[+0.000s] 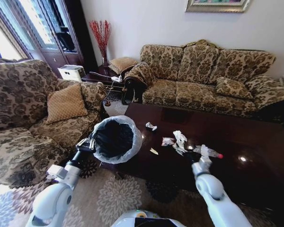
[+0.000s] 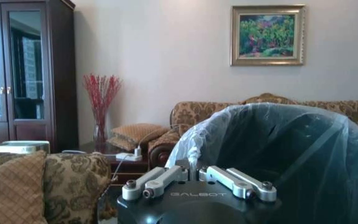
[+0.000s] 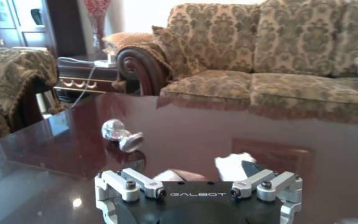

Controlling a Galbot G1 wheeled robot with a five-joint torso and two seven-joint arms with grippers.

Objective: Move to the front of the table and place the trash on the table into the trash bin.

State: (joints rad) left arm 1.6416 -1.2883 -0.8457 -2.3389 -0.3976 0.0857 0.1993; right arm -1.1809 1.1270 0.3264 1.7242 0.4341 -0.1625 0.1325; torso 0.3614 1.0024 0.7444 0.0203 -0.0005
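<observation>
Left tool (image 1: 87, 143): pinches the bin's (image 1: 114, 139) bag rim, beside the tabletop (image 1: 255, 142).
Right tool (image 1: 199, 160): spread, low over the trash (image 1: 179, 140).
Tip: drop straight down, close on one piece.

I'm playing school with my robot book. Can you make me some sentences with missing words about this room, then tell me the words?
1. The left tool holds the rim of the ____, which is lined with a white bag.
2. The bottle on the table has a ____ cap.
3. The right tool is over the table, close to the ____.
4. The little wrapper with twisted ends lies on the ____.

Missing words: bin; red; bottle; table
</observation>
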